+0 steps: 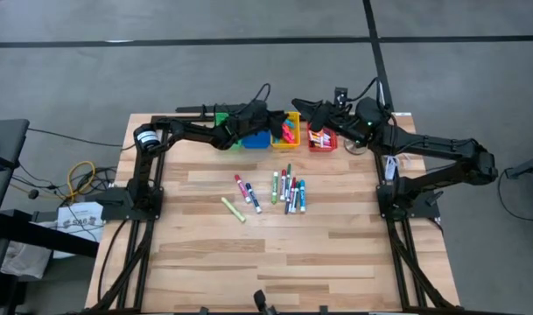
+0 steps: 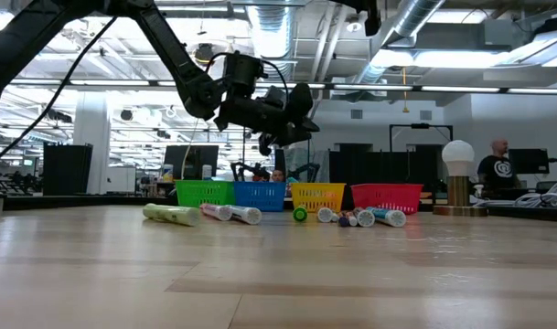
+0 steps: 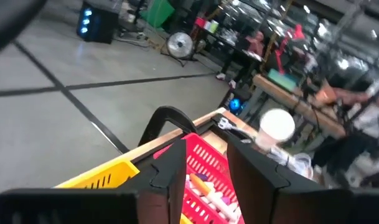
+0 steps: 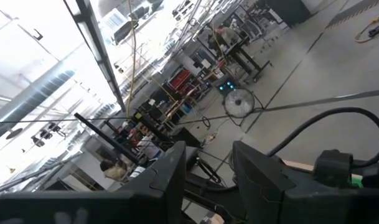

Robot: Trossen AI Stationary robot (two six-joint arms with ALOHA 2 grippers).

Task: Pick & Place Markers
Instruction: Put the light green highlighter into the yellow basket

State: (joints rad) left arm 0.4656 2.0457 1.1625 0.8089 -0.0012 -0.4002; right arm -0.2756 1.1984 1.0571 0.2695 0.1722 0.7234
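Observation:
Several markers (image 1: pixel 284 188) in red, blue, green and white lie flat on the wooden table's middle, and a yellow-green one (image 1: pixel 233 208) lies apart to their left. In the low view they show as a row (image 2: pixel 351 217). My left gripper (image 1: pixel 277 125) hovers level over the blue bin (image 1: pixel 255 138) and the yellow bin (image 1: pixel 290 118). It is open (image 3: pixel 206 165) with nothing between its fingers. My right gripper (image 1: pixel 299 105) stands higher, above the far edge near the red bin (image 1: pixel 322 138). It is open too (image 4: pixel 208 168) and holds nothing.
Green (image 2: pixel 205 193), blue (image 2: pixel 260 195), yellow (image 2: pixel 317 196) and red (image 2: pixel 386 196) bins stand in a row along the far edge. The red bin (image 3: pixel 208 180) and the yellow bin hold markers. A person (image 2: pixel 498 164) stands beyond the table.

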